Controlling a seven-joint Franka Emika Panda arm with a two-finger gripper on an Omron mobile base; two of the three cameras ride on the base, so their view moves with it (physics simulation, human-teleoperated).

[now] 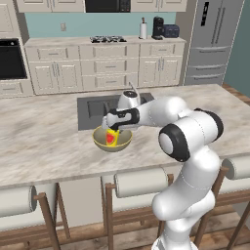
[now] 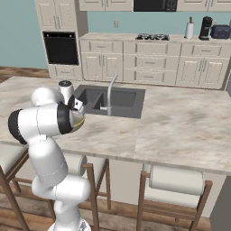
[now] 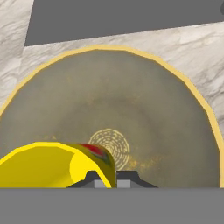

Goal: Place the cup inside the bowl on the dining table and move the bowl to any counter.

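Observation:
The olive-tan bowl (image 1: 112, 141) sits on the dining table (image 1: 44, 141), just in front of the sink. My gripper (image 1: 112, 128) hangs over the bowl, pointing down into it, shut on the wall of the yellow cup (image 1: 113, 137) with the red patch. The cup is low inside the bowl, tilted. In the hand view the cup (image 3: 48, 166) lies at the lower left, its wall pinched between my gripper's (image 3: 111, 178) tips, above the bowl's greenish inside (image 3: 131, 100). In the right base view my arm hides most of the bowl (image 2: 80, 122).
The dark sink (image 1: 93, 110) with its curved faucet (image 1: 133, 90) lies right behind the bowl. Stools (image 1: 141, 181) line the table's near edge. The counter (image 1: 58, 41) runs along the teal back wall, with a stovetop (image 1: 107, 39) and small appliances (image 1: 163, 29).

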